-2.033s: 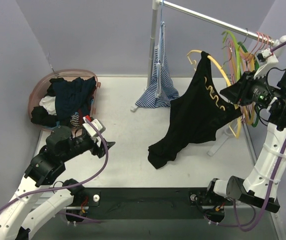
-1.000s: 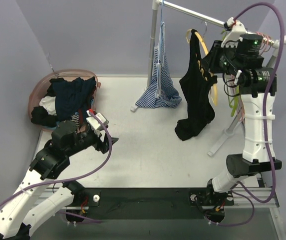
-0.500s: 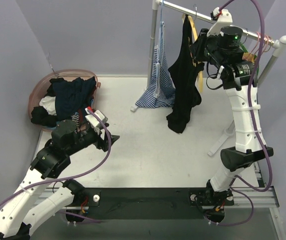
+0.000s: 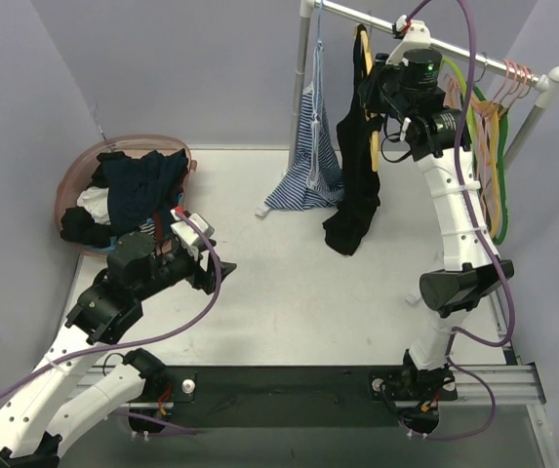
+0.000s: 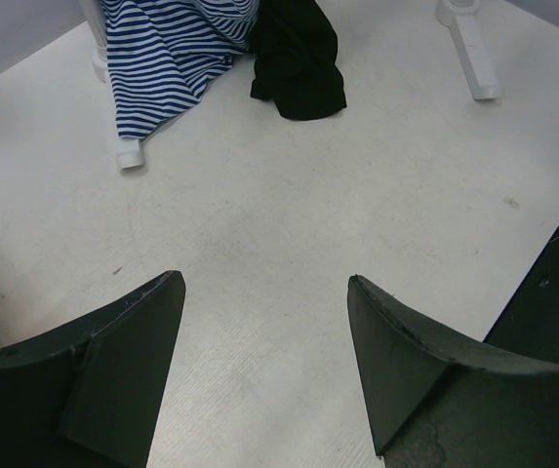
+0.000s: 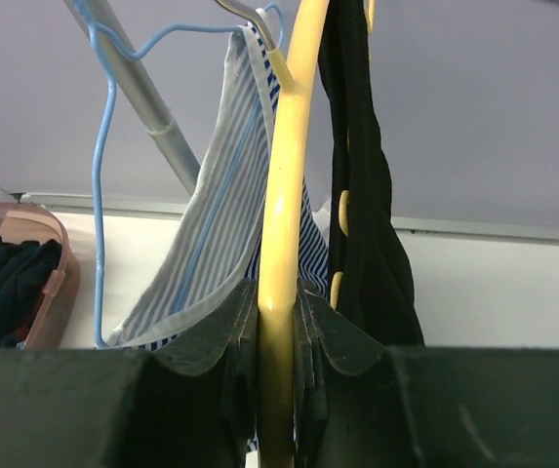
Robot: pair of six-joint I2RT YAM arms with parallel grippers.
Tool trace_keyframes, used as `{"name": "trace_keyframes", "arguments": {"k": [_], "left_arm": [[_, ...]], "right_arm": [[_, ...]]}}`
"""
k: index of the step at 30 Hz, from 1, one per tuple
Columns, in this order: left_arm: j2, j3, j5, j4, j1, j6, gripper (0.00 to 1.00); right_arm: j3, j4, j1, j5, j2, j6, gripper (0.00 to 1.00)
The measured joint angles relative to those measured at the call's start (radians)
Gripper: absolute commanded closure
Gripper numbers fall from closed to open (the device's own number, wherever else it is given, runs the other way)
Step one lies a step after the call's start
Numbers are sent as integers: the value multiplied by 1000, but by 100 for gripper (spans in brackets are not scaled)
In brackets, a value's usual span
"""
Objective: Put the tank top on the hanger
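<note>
**What I can't make out**

From above, I get only yellow slivers of the hanger (image 4: 368,57) behind the tank top (image 4: 355,190). I can't tell whether its hook sits on the rail (image 4: 338,11). My right wrist view crops the hanger's top, and my left shows only the top's hem.

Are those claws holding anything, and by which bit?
The right gripper clamps the hanger by one yellow arm, tank top draped on it. The left gripper holds nothing.

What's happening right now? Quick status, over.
Right gripper shut on the yellow hanger, up at the rail. Left gripper open, empty, well above the table. Black tank top hangs on the hanger. Blue-striped garment close beside it.
</note>
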Motion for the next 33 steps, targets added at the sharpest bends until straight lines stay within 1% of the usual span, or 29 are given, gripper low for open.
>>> {"name": "trace_keyframes", "arguments": {"k": [7,9,12,13,15,16,18,19,21,22,23,24,26,29,30,31,33], "left_arm": [[1,0,0,3,2,-9,22],[-2,0,0,4,2,-12,21],[-9,0,0,4,3,-14,22],[-10,0,0,4,3,-14,22],[-10,0,0,4,3,-14,22],[-10,0,0,4,3,-19,22],[-9,0,0,3,3,-27,22],[-8,0,0,3,3,-34,22],[-8,3,0,3,3,-44,21],[-7,6,0,3,3,-50,21],[-6,10,0,3,3,-57,18],[-5,15,0,4,3,-64,17],[-2,27,0,3,3,-77,15],[0,55,-1,1,3,-103,12],[-1,66,-4,0,3,-112,11],[-3,76,-5,-1,3,-121,7],[-11,95,-9,-5,3,-138,5]], "right_arm": [[-9,23,12,-33,4,6,100],[-12,34,19,-40,7,6,98],[-17,45,35,-46,10,2,86],[-18,48,43,-46,10,-1,80],[-20,55,61,-45,10,-10,72],[-23,61,70,-45,10,-14,63],[-32,77,84,-47,10,-33,51],[-39,83,87,-47,8,-36,42],[-64,89,96,-50,-3,-57,36],[-91,92,97,-51,-17,-75,29],[-123,89,97,-52,-38,-89,25],[-154,86,96,-53,-65,-100,20],[-226,80,96,-58,-132,-136,16],[-315,61,84,-92,-266,-201,4],[-343,54,74,-132,-319,-221,2],[-367,42,50,-194,-371,-241,1],[-409,27,-19,-311,-465,-271,0]]}}
